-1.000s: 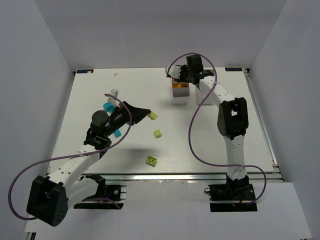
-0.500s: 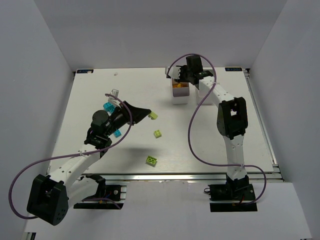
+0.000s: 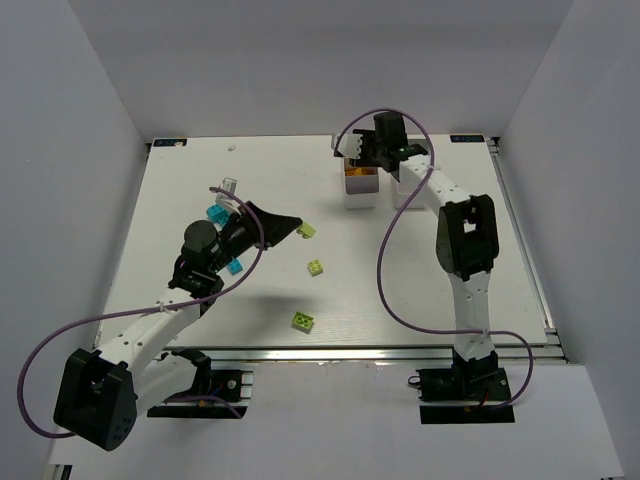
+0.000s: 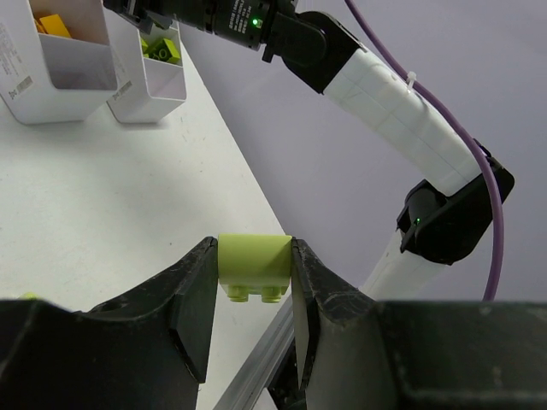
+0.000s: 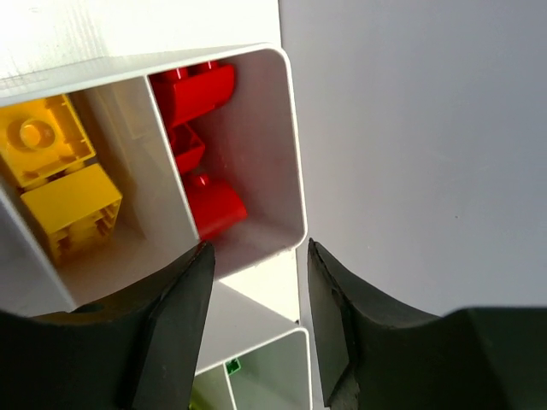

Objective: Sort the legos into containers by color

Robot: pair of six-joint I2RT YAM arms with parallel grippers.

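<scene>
Grip on the left side: the left fingers (image 4: 184,299) are pinching a small lime-green studded plastic brick (image 4: 253,266), held clear above the white bench (image 3: 200,180) near its middle. The brick's long axis runs straight across the gap, from one finger to the other, studs facing down in the wrist view.

Now the relation that matters. The two narrow white plastic three-compartment bins (image 4: 137,81) lie at about one o'clock from the held brick in the overhead view, well apart from it. The compartment already showing lime pieces (image 4: 162,49) is in the right-hand bin, so that looks like the target. The left arm is bent low, forearm angled towards one o'clock, and a long reach looks likely.

The right arm is far nearer: stretched out to twelve o'clock, wrist tipped down over the bins. The right fingers (image 5: 175,316) are spread with nothing between them, hanging above the red-brick compartment (image 5: 209,154), with yellow bricks (image 5: 51,162) next door. It may crowd the approach.

A loose lime brick (image 3: 316,267) waits on the bench at six o'clock from the bins
</scene>
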